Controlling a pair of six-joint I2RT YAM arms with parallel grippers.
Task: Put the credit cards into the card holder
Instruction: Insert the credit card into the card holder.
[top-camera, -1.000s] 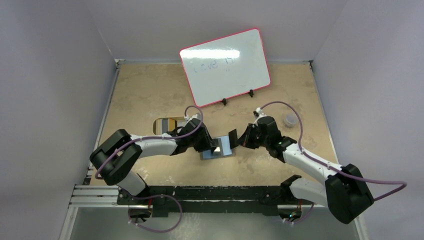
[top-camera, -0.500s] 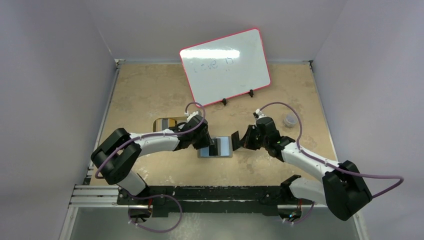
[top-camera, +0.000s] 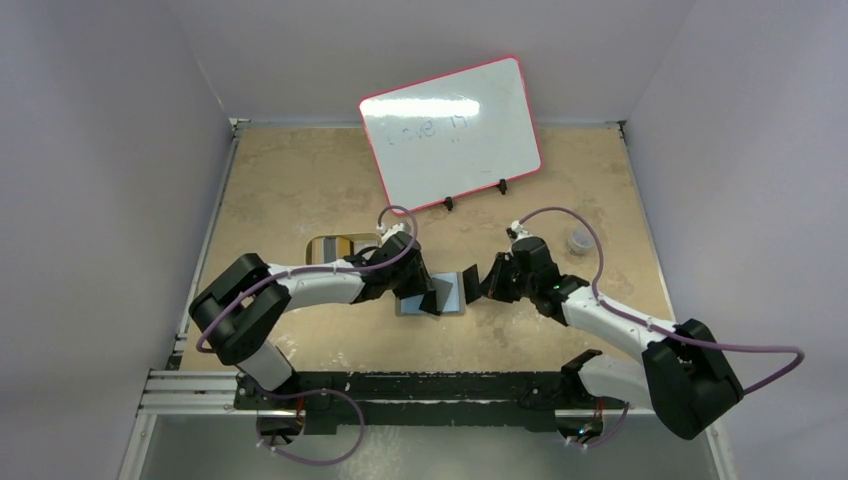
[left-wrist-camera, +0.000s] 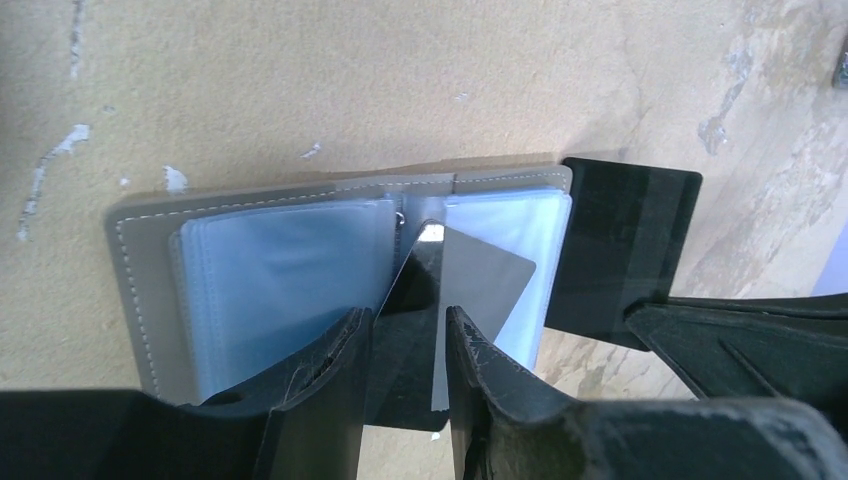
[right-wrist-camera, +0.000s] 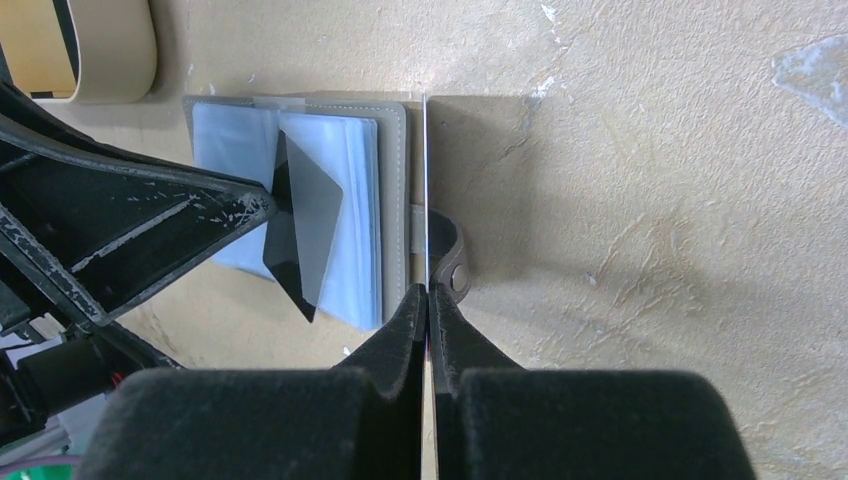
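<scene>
Two sets of jaws each grip a card. The left gripper (left-wrist-camera: 405, 330) has its jaws partly apart and pinches a dark card (left-wrist-camera: 482, 285) that sits twisted on the slant between them, one corner pointing down at the open wallet (left-wrist-camera: 140, 280). That corner is over the fold between the two stacks of clear blue-grey sleeves; whether it touches them cannot be told. The right gripper (right-wrist-camera: 427, 296) has its jaws pressed together on a second card (left-wrist-camera: 620, 240), held upright on edge just beside the wallet's right edge, over the closing tab (right-wrist-camera: 452, 262) that sticks out there. The wallet lies flat and spread open near the middle of the table (top-camera: 290, 190), a little toward the near edge, grey cover down and sleeves facing up. A gold tin (right-wrist-camera: 100, 50) sits close behind the left arm, toward the left edge of the table. A small clear cup (top-camera: 578, 240) stands toward the right edge, and a pink-rimmed whiteboard (top-camera: 450, 130) leans on its stand at the far edge.
</scene>
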